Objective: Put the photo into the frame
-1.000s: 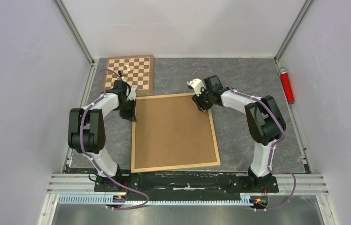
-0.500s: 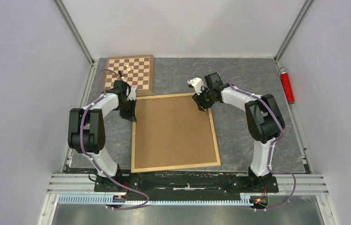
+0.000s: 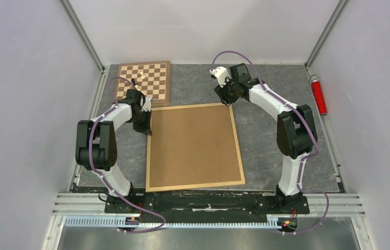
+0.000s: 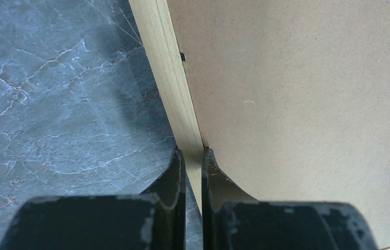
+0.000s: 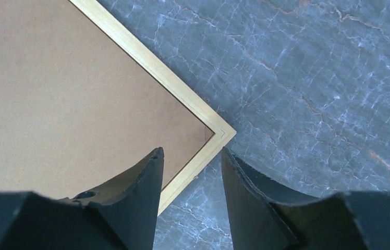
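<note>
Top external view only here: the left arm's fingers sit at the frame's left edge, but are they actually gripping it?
Observer: Yes. The left wrist view shows the left fingers shut on the frame, one on each side of its wooden rail.
Operator: And the other arm?
Observer: The right fingers are open and hold nothing; the frame's corner shows between their tips.
Operator: Is the backing fastened?
Observer: One small dark tab shows at the rail's inner edge, by the backing board; more I cannot tell.

Bright, even diffuse light, v. soft shadows; wrist views sharp exc. blurry near foreground.
</note>
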